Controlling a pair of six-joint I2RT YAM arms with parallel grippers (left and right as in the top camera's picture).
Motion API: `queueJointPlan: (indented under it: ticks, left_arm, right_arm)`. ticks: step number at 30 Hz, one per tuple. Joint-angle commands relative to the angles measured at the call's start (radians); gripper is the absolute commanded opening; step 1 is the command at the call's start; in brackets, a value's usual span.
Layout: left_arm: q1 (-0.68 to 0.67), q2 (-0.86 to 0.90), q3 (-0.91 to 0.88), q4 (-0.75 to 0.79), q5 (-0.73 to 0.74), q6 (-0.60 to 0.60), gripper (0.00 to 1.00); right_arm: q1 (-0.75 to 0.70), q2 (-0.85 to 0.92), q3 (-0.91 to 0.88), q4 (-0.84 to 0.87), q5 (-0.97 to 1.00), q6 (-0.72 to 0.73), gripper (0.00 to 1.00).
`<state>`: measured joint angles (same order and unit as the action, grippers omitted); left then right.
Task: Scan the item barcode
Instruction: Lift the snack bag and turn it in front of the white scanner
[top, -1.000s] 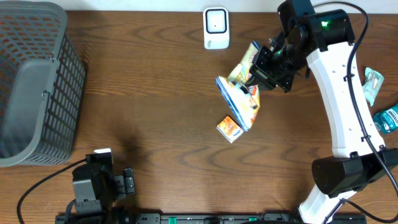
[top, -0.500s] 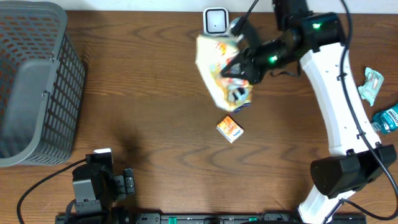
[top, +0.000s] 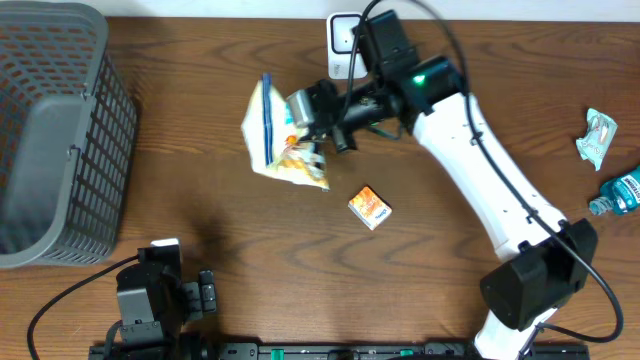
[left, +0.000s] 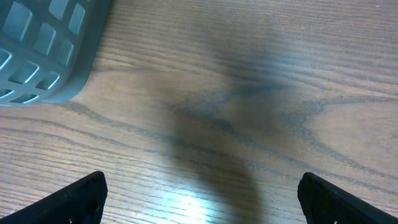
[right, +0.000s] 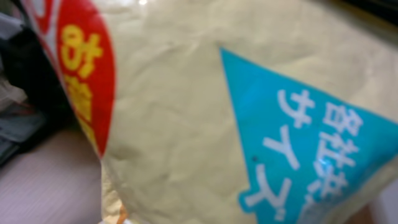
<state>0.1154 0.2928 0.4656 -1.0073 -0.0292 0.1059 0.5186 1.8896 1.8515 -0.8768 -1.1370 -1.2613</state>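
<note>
Moved since a second ago: the snack bag (top: 278, 140) has travelled left across the table (top: 450, 300), from right of the scanner (top: 343, 38), past its front, to a spot left of and nearer than it. The orange box (top: 370, 207) has not shifted; the left arm is parked as before.

Snack bag: cream-coloured, with orange print and a blue stripe along its left edge. It sits left of table centre, clamped at its right side by the right gripper (top: 314, 118). The jaws are closed tight on the bag's edge. In the right wrist view the bag (right: 186, 124) fills almost the whole frame, blurred, showing a red patch and a light blue patch with white lettering. No barcode can be made out in any view. Whether the bag's lower edge touches the table, I cannot tell.

Scanner: white, at the far edge of the table, partly covered by the right arm.

Orange box: lies flat on the table, near the bag's lower right corner, apart from it.

Left gripper (top: 206, 296): at the near left edge, jaws wide apart, nothing between them; its dark fingers (left: 78, 198) show over bare wood.

Basket (top: 60, 130): grey, at the far left.

Teal wrapper (top: 597, 135) and blue bottle (top: 622, 190): at the right edge, well apart from the bag.
</note>
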Motion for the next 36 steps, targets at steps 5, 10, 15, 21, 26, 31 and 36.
queueJointPlan:
  ticks: [5, 10, 15, 21, 26, 31, 36]
  left_arm:
    - [-0.003, -0.001, 0.0, -0.002, -0.005, 0.009, 0.98]
    - [-0.003, -0.001, 0.0, -0.002, -0.005, 0.009, 0.98]
    - [-0.003, -0.001, 0.0, -0.002, -0.005, 0.009, 0.98]
    - [-0.003, -0.001, 0.0, -0.002, -0.005, 0.009, 0.98]
    - [-0.003, -0.001, 0.0, -0.002, -0.005, 0.009, 0.98]
    - [-0.003, -0.001, 0.0, -0.002, -0.005, 0.009, 0.98]
    - [-0.003, -0.001, 0.0, -0.002, -0.005, 0.009, 0.98]
  right_arm:
    - [0.007, -0.023, -0.002, 0.163, -0.425, -0.279, 0.01]
    - [0.019, -0.025, -0.002, 0.109, -0.425, -0.28, 0.01]
    - [0.021, -0.046, -0.002, -0.026, -0.425, -0.281, 0.01]
    - [0.003, -0.089, -0.002, -0.152, -0.425, -0.281, 0.01]
    - [-0.054, -0.134, -0.002, -0.333, -0.425, -0.281, 0.01]
    - [-0.147, -0.182, -0.002, -0.653, -0.395, -0.43, 0.01]
    - [-0.191, -0.244, -0.029, -0.821, -0.299, -0.575, 0.01]
